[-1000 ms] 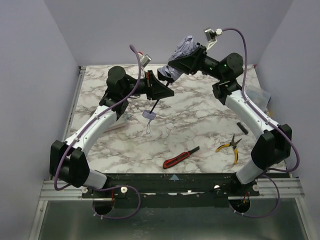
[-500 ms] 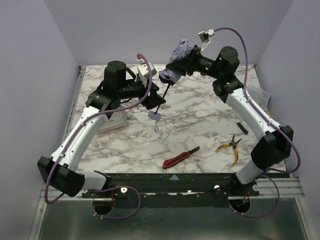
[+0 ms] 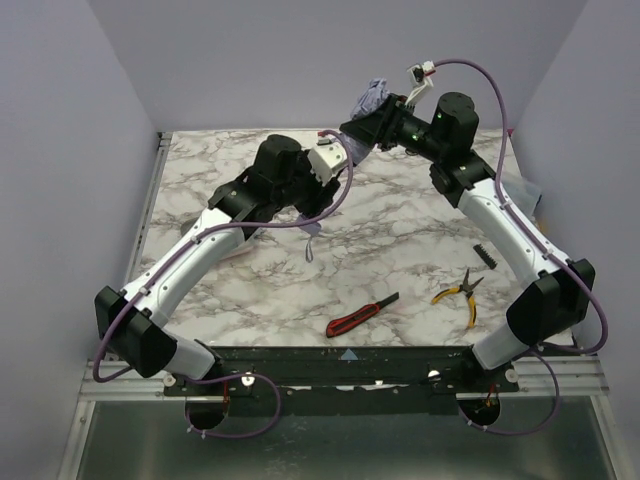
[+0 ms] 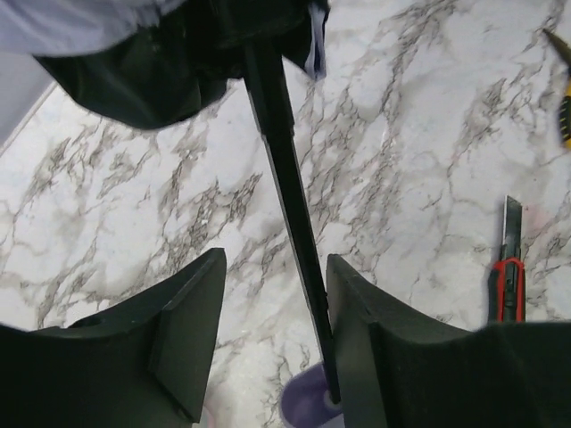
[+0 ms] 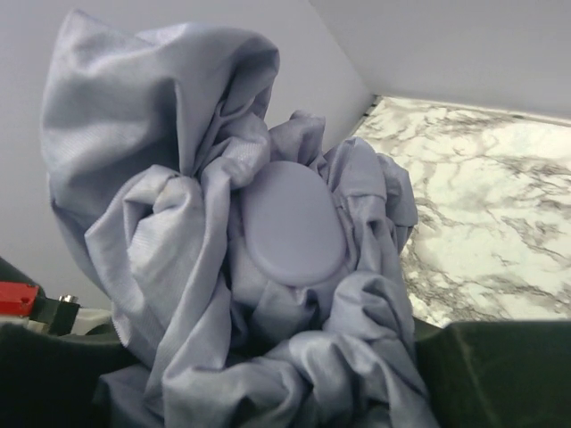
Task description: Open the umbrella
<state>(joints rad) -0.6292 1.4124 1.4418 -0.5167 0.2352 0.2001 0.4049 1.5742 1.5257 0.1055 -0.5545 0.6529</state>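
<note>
bench [image 3: 400,250]: white marble-pattern top, grey veins | far wall [image 3: 300,60], left wall [image 3: 60,160], right wall [image 3: 595,110]: plain pale lavender | near edge: aluminium rail [image 3: 120,382] | nearer still: dull grey sheet [image 3: 330,455] | light: even, soft shadows

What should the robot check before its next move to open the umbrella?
1. The right hand grips the umbrella by its bunched canopy: ok.
2. The black shaft runs between the fingers of the left hand: ok.
3. The left hand is closed on the shaft: not ok, its fingers stand apart.
4. The lavender handle is clear of the table: ok.
5. The utility knife lies away from the umbrella: ok.
</note>
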